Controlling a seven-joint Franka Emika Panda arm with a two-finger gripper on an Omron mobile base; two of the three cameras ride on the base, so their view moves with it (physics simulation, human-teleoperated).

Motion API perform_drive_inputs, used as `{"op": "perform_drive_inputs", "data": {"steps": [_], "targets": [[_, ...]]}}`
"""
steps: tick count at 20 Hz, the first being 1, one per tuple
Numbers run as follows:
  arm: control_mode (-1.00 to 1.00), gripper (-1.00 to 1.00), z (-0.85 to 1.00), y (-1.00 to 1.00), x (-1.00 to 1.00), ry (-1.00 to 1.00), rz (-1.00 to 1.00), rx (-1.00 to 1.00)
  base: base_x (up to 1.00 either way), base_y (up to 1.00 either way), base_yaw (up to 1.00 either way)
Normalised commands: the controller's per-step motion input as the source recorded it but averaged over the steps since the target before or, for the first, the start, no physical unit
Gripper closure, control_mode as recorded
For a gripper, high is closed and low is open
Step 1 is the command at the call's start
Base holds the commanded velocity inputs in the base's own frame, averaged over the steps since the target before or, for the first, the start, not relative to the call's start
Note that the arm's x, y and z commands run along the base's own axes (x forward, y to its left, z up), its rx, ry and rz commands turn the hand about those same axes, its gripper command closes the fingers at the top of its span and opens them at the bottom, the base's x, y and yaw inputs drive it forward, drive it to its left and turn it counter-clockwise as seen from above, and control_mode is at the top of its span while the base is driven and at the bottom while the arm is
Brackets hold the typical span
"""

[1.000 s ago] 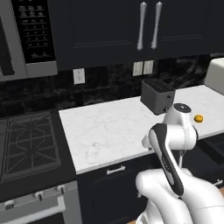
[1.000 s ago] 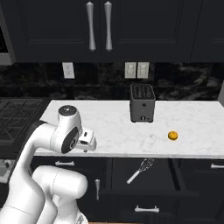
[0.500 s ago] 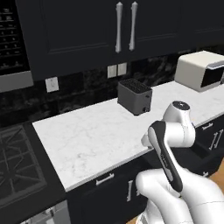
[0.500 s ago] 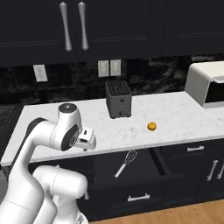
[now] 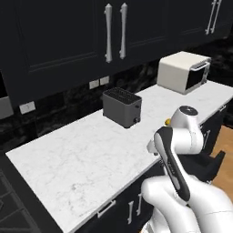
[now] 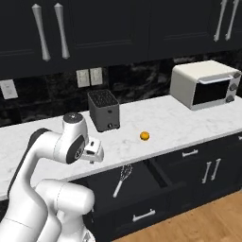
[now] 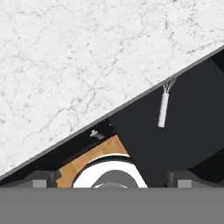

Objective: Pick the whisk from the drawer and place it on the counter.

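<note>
The whisk [image 6: 121,179] lies in the open drawer [image 6: 142,194], its wire head toward the counter edge. In the hand view the whisk [image 7: 164,107] shows its pale handle on the dark drawer floor [image 7: 192,122], with the wire loops partly tucked under the counter [image 7: 78,61] edge. My gripper [image 6: 92,160] hangs over the counter's front edge [image 6: 156,152], above and to the left of the whisk. It is open with nothing between its fingertips [image 7: 43,179].
A black toaster [image 6: 104,110] stands at the back of the counter, a small orange ball [image 6: 145,136] to its right near the front, and a white toaster oven [image 6: 205,84] farther right. Black cabinet doors with long handles hang above. Wooden floor shows at lower right.
The base has turned to the right, so the whole scene has slid left and the toaster oven has come fully into view. The arm holds its pose, and the whisk lies as before.
</note>
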Motion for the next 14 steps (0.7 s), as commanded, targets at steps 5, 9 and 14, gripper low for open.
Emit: {"op": "perform_drive_inputs", "data": {"steps": [5, 9, 14], "targets": [[1.00, -1.00, 0.00, 0.00, 0.00, 0.00, 0.00, 0.00, 0.16, 0.42, -0.42], [1.00, -1.00, 0.00, 0.00, 0.00, 0.00, 0.00, 0.00, 0.04, 0.36, -0.39], [-1.00, -1.00, -0.01, 0.01, 0.16, 0.00, -0.08, 0.00, 0.00, 0.00, 0.00]]}}
